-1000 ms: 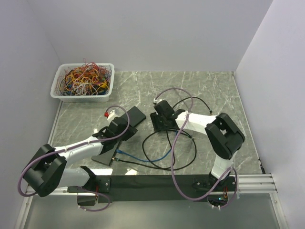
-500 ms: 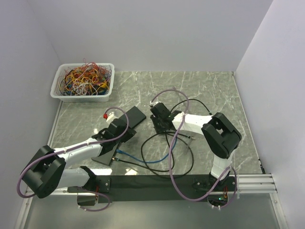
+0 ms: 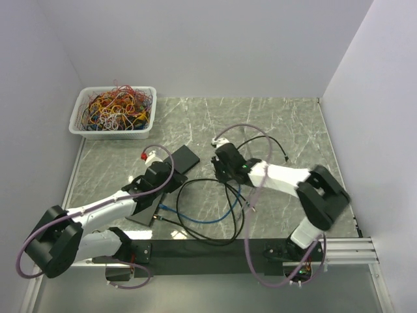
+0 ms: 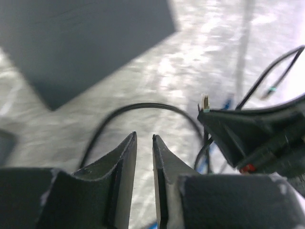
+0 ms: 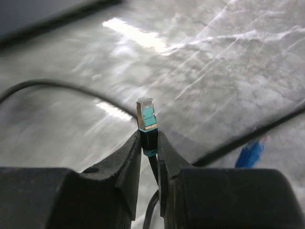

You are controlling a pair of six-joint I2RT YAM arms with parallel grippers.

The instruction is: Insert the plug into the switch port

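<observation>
Teal-booted plug (image 5: pixel 146 114) now sits pinched in your right gripper (image 5: pixel 148 137), which clamped shut on it within the last second, tip standing clear above the fingertips. Your left gripper (image 4: pixel 144 142) is a slit apart, empty, beside the black switch (image 3: pixel 186 158). Grasp done; handing the plug to your left gripper comes next.

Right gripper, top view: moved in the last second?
Yes. The right gripper has shifted slightly toward the near edge, farther from the wire bin, now shut on the plug.
</observation>
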